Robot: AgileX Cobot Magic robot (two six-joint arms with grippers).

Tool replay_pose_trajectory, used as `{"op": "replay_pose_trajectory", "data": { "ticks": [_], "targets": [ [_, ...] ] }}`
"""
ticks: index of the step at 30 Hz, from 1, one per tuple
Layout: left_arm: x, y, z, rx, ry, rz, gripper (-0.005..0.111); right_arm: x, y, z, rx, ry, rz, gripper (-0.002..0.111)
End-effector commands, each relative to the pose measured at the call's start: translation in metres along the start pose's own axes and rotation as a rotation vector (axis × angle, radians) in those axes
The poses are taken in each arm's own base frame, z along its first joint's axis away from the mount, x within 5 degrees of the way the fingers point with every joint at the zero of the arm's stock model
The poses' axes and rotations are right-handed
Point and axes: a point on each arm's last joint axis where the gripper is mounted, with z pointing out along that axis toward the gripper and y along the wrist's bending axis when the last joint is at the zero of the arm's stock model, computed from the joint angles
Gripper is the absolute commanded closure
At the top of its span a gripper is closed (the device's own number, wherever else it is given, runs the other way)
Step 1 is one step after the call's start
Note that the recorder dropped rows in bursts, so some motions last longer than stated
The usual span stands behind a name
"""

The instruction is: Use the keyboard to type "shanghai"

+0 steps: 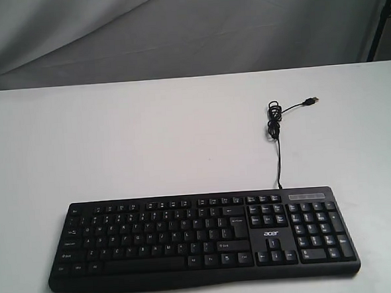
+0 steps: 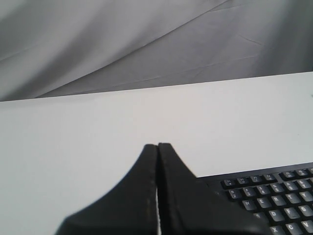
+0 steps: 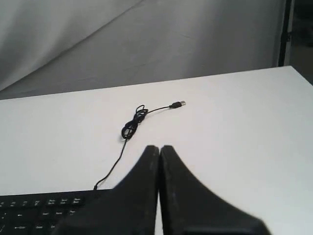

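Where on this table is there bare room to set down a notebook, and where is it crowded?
Bare: the broad table stretch behind the keyboard, left of the cable; also the strip right of the cable. Crowded: the front, filled by the keyboard, and around the cable's coil.

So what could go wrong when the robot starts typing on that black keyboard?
1. The keys on the wide black plastic keyboard sit tightly packed, so the left arm's shut black fingers or the right arm's shut black fingers might press two at once.
2. The USB plug of its thin black cable lies loose on the white table, so the letters may go nowhere.
3. Nothing visibly holds the keyboard, so a hard poke might slide it.
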Motion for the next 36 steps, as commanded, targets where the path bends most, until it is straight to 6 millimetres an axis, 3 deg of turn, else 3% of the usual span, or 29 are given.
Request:
{"op": "replay_pose_trajectory", "data": {
  "ticks": [1, 9, 36],
  "targets": [
    [0.001, 0.0, 0.0, 0.002, -0.005, 0.002, 0.107, 0.005, -0.004, 0.002, 0.036, -0.019, 0.014, 0.108],
    [0.001, 0.0, 0.0, 0.002, -0.005, 0.002, 0.107, 0.038, -0.011, 0.006, 0.062, 0.038, -0.06, 0.108],
    [0.001, 0.0, 0.0, 0.002, -0.005, 0.002, 0.107, 0.039, -0.011, 0.006, 0.062, 0.037, -0.063, 0.108]
  ]
}}
